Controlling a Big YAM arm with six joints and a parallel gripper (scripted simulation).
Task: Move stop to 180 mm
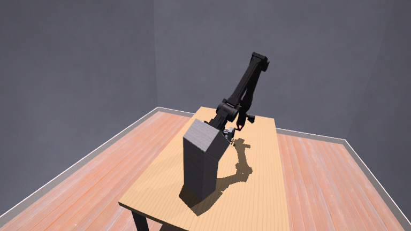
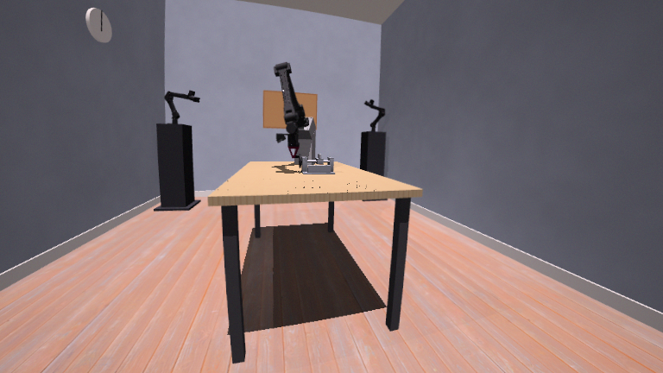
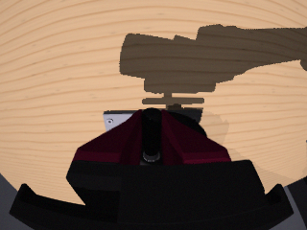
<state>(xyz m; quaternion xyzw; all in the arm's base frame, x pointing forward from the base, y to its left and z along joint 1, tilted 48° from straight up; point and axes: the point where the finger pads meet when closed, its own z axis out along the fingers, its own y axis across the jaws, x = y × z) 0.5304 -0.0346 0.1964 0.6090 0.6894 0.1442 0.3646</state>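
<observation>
The grey stop fixture (image 2: 318, 166), a small rail with blocks, sits on the wooden table near its far end. Its handwheel is at the fixture's left end and is mostly hidden by my fingers. My gripper (image 2: 293, 153) points down at that end and is shut on the handwheel. In the wrist view the dark red fingers close around a dark knob, with a corner of the grey fixture (image 3: 114, 119) showing to their left. In the top view the gripper (image 1: 239, 126) is beside the fixture (image 1: 229, 132), partly behind the grey box. The scale reading cannot be seen.
A tall grey box (image 1: 203, 159) stands on the table (image 2: 312, 183) behind the fixture. Two other arms on black pedestals (image 2: 174, 163) (image 2: 373, 151) stand by the back wall, off the table.
</observation>
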